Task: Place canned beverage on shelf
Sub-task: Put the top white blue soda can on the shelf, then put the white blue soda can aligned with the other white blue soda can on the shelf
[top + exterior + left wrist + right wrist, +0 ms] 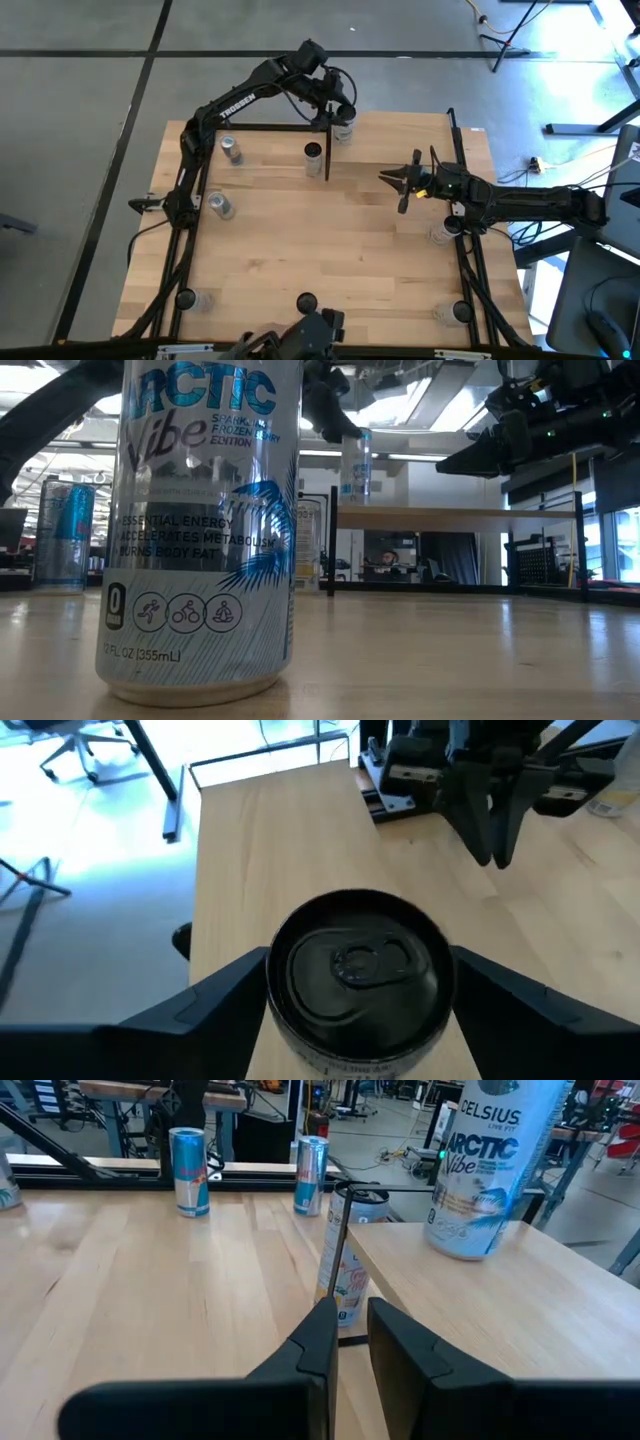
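At the far edge of the table, the canned beverage (343, 127) is seen standing upright on the shelf (390, 135), close to its left corner by a thin black post. The left gripper (340, 108) is placed around the top of it. In the left wrist view, the dark top of the can (360, 970) is shown between the two fingers (215, 995), which are spread apart on both sides of it; no gap is seen on either side. The right gripper (403, 180) is held over the middle of the table, close to the shelf, with its fingers (310, 1345) almost together and nothing between them. Other cans are found on the tabletop (330, 250): a dark-topped can (313, 152) just beside the shelf, and two silver cans (231, 150) near the left side. In the low view, a large Arctic Vibe can (200, 530) is seen close to the camera.
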